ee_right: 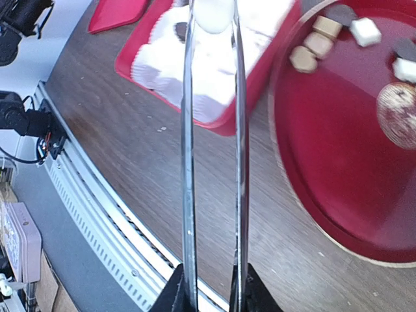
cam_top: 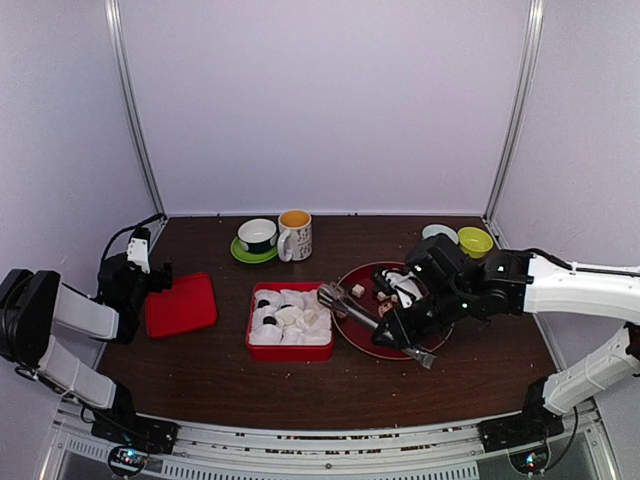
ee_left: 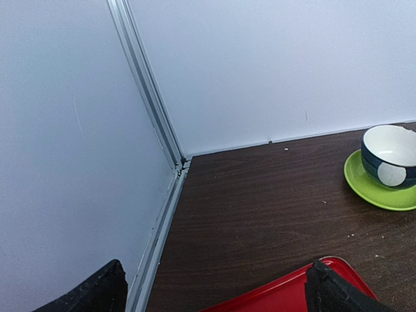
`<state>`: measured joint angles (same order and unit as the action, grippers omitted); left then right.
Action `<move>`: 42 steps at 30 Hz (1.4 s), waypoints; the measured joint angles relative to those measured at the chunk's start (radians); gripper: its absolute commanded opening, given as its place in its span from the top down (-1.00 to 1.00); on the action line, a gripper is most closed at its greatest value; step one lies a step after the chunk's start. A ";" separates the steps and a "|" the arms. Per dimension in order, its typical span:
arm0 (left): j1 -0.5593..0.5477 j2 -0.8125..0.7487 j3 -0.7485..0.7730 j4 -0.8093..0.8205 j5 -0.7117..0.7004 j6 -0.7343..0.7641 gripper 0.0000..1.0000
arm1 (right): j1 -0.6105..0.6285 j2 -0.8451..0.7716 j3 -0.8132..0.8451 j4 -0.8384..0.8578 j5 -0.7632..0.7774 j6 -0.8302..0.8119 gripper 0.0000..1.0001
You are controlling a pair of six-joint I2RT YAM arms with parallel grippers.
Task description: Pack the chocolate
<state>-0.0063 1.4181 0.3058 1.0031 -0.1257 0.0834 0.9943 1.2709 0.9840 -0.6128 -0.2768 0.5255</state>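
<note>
Several chocolate pieces (ee_right: 318,44) on plate (ee_right: 338,182) near tongs (ee_right: 188,162)

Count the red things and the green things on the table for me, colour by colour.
Red: 3 (lid, box, plate)
Green: 2 (saucer, small bowl)
Total: 5

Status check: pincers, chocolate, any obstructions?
Left pincer open, by red lid. Right pincer shut on tongs; tongs pinch a cream-white chocolate piece over the red box of paper cups. More pieces on red plate. Nothing seen blocking.
</note>
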 measured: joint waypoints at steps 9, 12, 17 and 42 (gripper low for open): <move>0.000 0.000 0.000 0.000 0.000 0.000 -0.95 | 0.086 0.298 0.220 0.033 -0.060 -0.078 0.55; 0.000 0.000 0.000 0.000 0.000 0.000 -0.95 | 0.099 0.384 0.283 0.029 -0.072 -0.103 0.55; 0.000 0.000 0.000 0.000 0.000 0.000 -0.96 | 0.104 0.480 0.356 0.005 -0.088 -0.138 0.54; 0.000 0.000 0.000 0.000 0.000 0.000 -0.96 | 0.116 0.542 0.405 -0.038 -0.095 -0.182 0.29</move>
<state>-0.0063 1.4181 0.3058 1.0031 -0.1257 0.0834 1.1103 1.8126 1.3888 -0.6506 -0.3717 0.3435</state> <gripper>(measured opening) 0.978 0.370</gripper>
